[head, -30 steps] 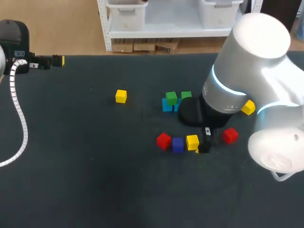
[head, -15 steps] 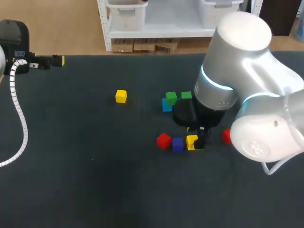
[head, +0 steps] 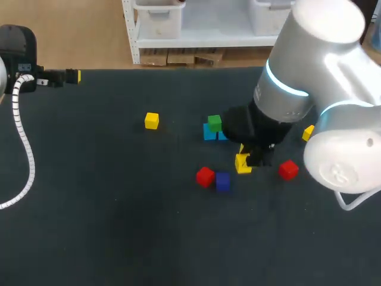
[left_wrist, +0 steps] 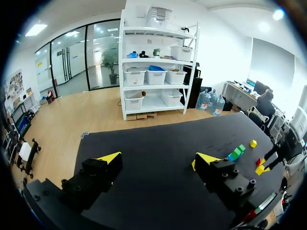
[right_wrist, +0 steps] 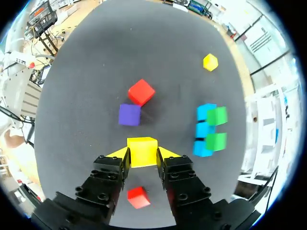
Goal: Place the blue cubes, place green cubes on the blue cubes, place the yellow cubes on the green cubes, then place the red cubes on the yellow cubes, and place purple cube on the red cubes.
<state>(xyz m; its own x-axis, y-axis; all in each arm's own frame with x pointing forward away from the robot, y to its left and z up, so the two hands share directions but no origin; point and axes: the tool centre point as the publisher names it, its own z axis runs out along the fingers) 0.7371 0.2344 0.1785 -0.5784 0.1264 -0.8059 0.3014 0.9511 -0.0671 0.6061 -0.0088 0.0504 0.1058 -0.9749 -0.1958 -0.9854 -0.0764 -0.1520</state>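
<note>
The right claw pinches a yellow cube between its two yellow-tipped fingers, one pad pressed against each side of it. From the head camera this held cube sits near the middle of the dark bench, between the blue-and-green group and the lower row of loose cubes. Ahead of the right claw lie a purple cube and, just beyond and touching its corner, a red cube. Off to one side stand the light blue cubes, packed close together, with two green cubes resting on top of them; in the head view only one green cube shows, since the right arm covers the rest. A second red cube lies under the claw's body, apart from the others. A second yellow cube sits farther ahead, well away from the group, and a third yellow cube peeks out beside the right arm's elbow. The left claw hangs at the bench's far left edge with its fingers spread wide and nothing between them, well apart from every cube.
</note>
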